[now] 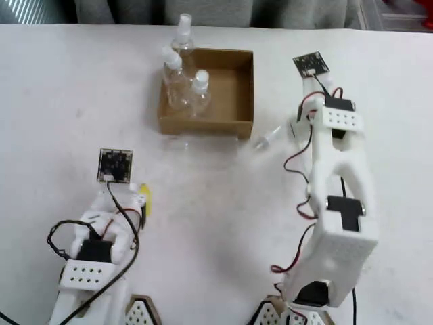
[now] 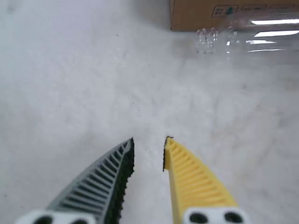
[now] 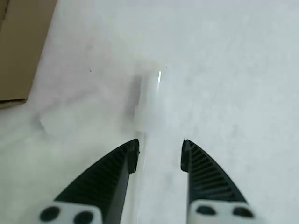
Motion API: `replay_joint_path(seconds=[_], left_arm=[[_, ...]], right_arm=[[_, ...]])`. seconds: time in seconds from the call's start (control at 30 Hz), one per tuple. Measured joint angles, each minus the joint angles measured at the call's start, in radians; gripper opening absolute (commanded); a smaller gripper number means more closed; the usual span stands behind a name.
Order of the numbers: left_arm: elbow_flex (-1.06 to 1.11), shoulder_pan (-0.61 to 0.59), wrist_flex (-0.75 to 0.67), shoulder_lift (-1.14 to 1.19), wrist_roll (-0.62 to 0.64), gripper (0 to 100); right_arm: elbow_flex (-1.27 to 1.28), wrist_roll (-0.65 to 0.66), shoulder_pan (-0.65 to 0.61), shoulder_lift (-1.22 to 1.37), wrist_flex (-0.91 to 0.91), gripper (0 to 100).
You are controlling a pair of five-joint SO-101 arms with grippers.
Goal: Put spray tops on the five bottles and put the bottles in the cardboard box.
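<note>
At the far side of the desk (image 1: 61, 88), the cardboard box (image 1: 238, 126) holds what look like three capped bottles (image 1: 177, 80). A topless bottle (image 2: 261, 39) lies beside its front wall. The right gripper (image 3: 159, 154), jaws apart, hangs by a loose spray top (image 3: 148, 98); the left gripper (image 2: 148, 153) is open and empty.
</note>
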Motion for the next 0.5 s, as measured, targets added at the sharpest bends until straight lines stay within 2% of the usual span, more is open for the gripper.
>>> replay_joint_path(seconds=[0.27,0.5], left_arm=[[0.000,0.000,0.000,0.000,0.000,13],[0.000,0.000,0.000,0.000,0.000,13]], right_arm=[[-0.252,0.000,-0.026,0.183,0.144,11.3],[-0.377,-0.002,-0.044,0.296,0.163,11.3]])
